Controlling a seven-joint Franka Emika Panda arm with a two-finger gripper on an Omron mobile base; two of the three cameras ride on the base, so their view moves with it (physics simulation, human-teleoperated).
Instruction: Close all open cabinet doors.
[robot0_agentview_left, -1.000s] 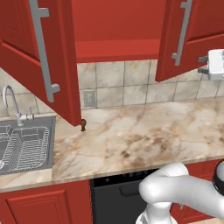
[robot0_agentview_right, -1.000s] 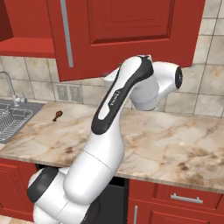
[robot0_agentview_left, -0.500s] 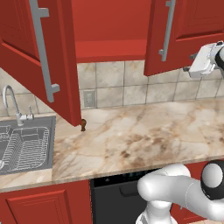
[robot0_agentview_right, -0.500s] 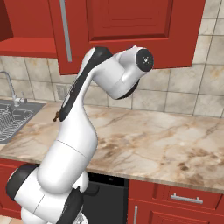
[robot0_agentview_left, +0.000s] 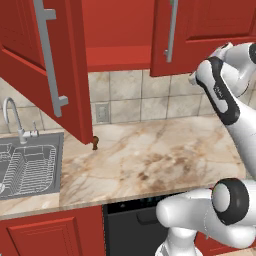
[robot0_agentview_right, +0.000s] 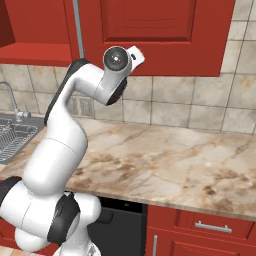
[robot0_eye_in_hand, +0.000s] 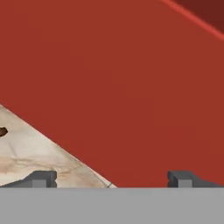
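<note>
The left cabinet door (robot0_agentview_left: 30, 70) stands swung far out over the sink end, its grey bar handle (robot0_agentview_left: 50, 55) facing me. The right cabinet door (robot0_agentview_left: 205, 25) lies close against the cabinet front, with its handle (robot0_agentview_left: 171, 30) next to the open shelf; I cannot tell whether it sits fully flush. From the right base view that same right door (robot0_agentview_right: 150, 30) looks flat to the wall. My gripper (robot0_eye_in_hand: 113, 179) is open, its fingertips (robot0_eye_in_hand: 41, 178) wide apart with nothing between them, right up against the red door face near its lower edge.
A marble counter (robot0_agentview_left: 150, 155) runs below, with a small brown object (robot0_agentview_left: 95, 143) under the open door's corner. A sink with a wire rack (robot0_agentview_left: 27, 167) and a faucet (robot0_agentview_left: 15, 120) are at the left. A dark dishwasher front (robot0_agentview_left: 135, 225) sits under the counter.
The right door has swung in toward the cabinet with the hand following it leftward. The gripper's fingers have spread wider. The left door has not moved.
</note>
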